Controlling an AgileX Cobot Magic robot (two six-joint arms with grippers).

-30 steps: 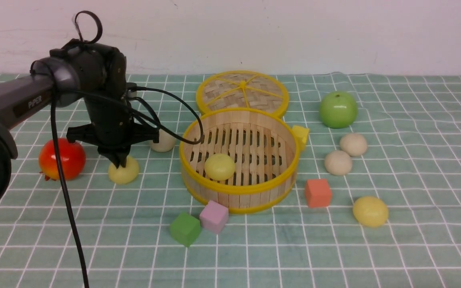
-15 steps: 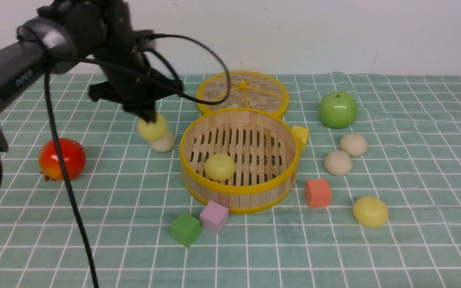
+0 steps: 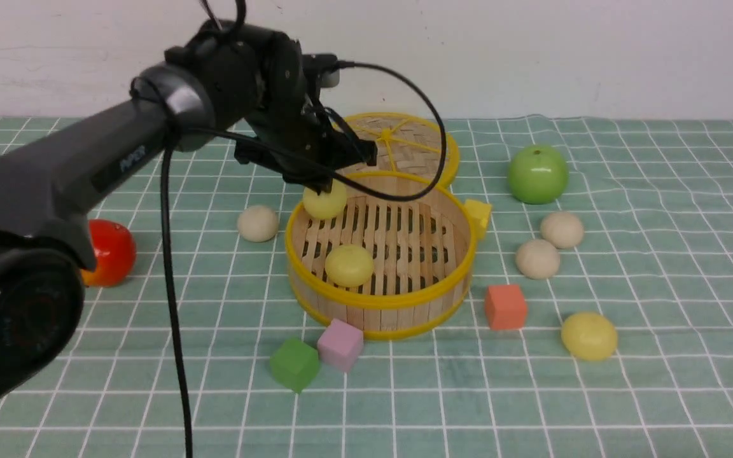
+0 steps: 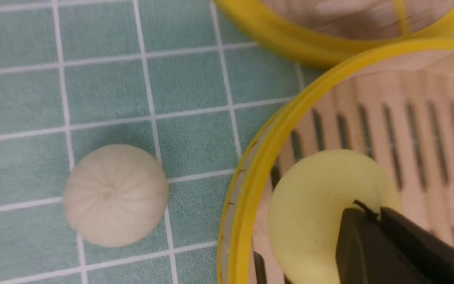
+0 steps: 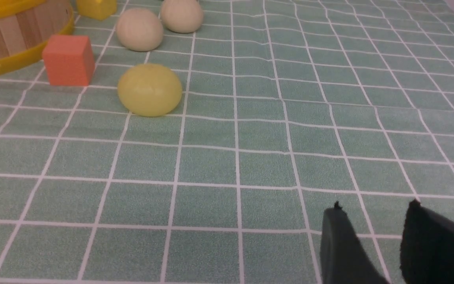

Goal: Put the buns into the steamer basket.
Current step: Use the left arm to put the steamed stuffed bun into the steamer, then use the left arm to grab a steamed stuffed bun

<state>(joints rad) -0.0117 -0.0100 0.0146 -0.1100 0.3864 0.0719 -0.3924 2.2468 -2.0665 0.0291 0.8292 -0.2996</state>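
Carefully lower the pale-yellow bun (image 3: 325, 201), seemingly pinched by the closed left fingertips (image 4: 363, 213); clear the bamboo steamer basket's rim (image 4: 268, 157) beside them before releasing. Right fingers (image 5: 343, 228) apart, gripping nothing.

buns (image 3: 349, 266): 6 (3 yellow, 3 white) | basket (image 3: 382, 318): 1 | lid (image 3: 424, 137): 1 | apples (image 3: 537, 175): 2 (1 red, 1 green) | cubes (image 3: 506, 307): 4 (green, pink, orange, yellow)

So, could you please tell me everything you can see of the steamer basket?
The steamer basket is round, apparently bamboo, with upright slat walls, yellow rims and a slotted floor. It sits level and open on the checked cloth, in front of the woven lid. One yellow bun rests inside.
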